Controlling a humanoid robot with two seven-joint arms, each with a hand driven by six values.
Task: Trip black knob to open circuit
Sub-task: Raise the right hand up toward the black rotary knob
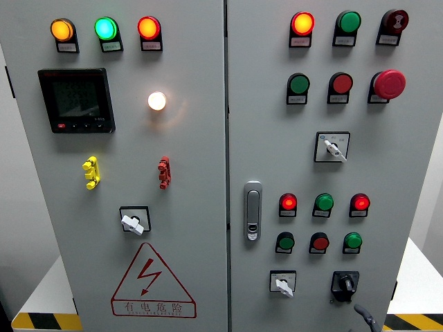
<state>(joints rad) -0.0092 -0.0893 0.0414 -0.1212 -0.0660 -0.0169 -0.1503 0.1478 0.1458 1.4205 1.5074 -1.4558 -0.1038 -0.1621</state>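
Observation:
The black knob [345, 284] sits at the lower right of the right cabinet door [415, 159], below a row of small push buttons. Its pointer looks roughly upright. Just below and to the right of it, a grey fingertip of my right hand [366, 317] pokes up from the bottom edge, a short way off the knob and not touching it. Only that tip shows, so the hand's state is unclear. My left hand is out of view.
A white selector switch [283, 284] sits left of the black knob, another [333, 147] higher up, and a third [133, 222] on the left door. A red mushroom stop button [389, 84], lit indicator lamps, a door latch [252, 211] and a high-voltage warning triangle [152, 282] fill the panels.

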